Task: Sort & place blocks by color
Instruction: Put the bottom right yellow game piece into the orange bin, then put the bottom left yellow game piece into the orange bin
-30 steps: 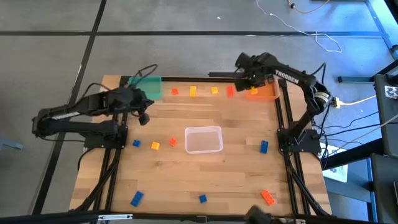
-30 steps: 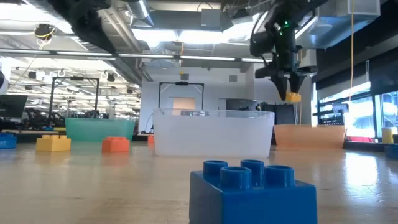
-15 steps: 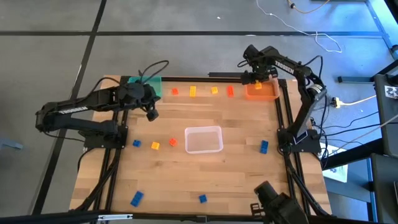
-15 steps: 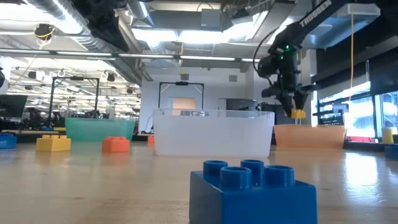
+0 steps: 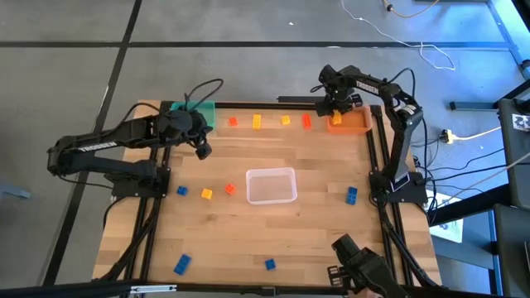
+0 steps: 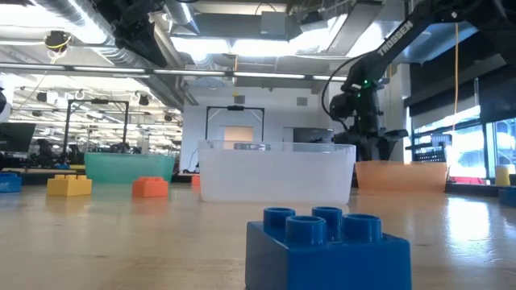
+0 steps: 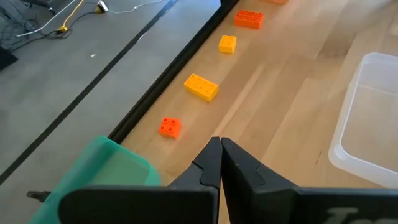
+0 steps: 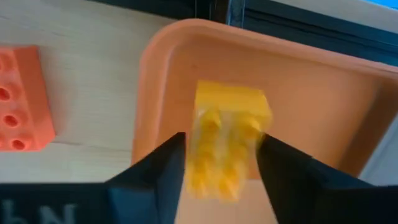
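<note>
My right gripper [image 8: 221, 146] hangs low over the orange bin [image 8: 155, 74] at the table's far right corner [image 5: 352, 124]. It is open, and a yellow block [image 8: 231, 115] shows blurred between its fingers above the bin floor. My left gripper [image 7: 219, 163] is shut on nothing, above the table beside the teal bin [image 5: 199, 112]. Red-orange [image 5: 233, 122], yellow [image 5: 257, 122], yellow [image 5: 286, 121] and red-orange [image 5: 306, 122] blocks lie flat along the far edge. Blue [image 5: 181, 191], yellow [image 5: 206, 194] and orange [image 5: 229, 189] blocks lie left of the clear bin [image 5: 272, 185]. My right gripper comes at the orange bin from above, and the yellow block sits between its two fingers [image 8: 165, 171]. The block is blurred while the bin is sharp. Whether the fingers touch it, I cannot tell.
More blue blocks lie at the right [image 5: 352, 195] and near the near edge [image 5: 181, 264], [image 5: 270, 265]; one fills the low view's foreground [image 6: 326, 246]. A dark shape [image 5: 364, 269] covers the near right corner. The wood between the far row and the clear bin is bare.
My right gripper held the yellow block over the orange bin, and came down into it. The block, sharp below the fingers before, is now blurred. My left gripper shifted a little toward the right. A dark shape rose over the near right corner.
</note>
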Robot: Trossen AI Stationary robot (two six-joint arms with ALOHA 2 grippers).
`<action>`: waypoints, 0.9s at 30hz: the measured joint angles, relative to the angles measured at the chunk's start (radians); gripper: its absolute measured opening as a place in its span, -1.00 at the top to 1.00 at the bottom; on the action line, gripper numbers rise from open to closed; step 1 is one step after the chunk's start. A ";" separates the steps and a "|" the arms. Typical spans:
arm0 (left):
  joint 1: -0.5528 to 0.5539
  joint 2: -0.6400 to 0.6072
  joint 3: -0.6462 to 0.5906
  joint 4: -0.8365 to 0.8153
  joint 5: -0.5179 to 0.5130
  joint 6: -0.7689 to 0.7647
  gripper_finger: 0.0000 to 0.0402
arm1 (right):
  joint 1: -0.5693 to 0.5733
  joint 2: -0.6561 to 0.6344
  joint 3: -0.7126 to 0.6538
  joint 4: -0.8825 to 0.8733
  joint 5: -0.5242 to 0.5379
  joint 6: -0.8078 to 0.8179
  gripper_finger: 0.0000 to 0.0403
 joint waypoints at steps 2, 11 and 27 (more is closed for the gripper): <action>0.000 0.000 0.000 0.000 0.000 0.000 1.00 | 0.000 -0.001 0.000 0.000 0.000 -0.001 -0.09; 0.000 0.000 0.000 0.000 0.000 0.000 1.00 | 0.000 -0.001 0.085 -0.125 -0.025 -0.081 -0.08; 0.000 0.000 0.000 -0.026 0.010 0.077 1.00 | 0.412 -0.252 0.245 -0.328 -0.128 -0.364 -0.08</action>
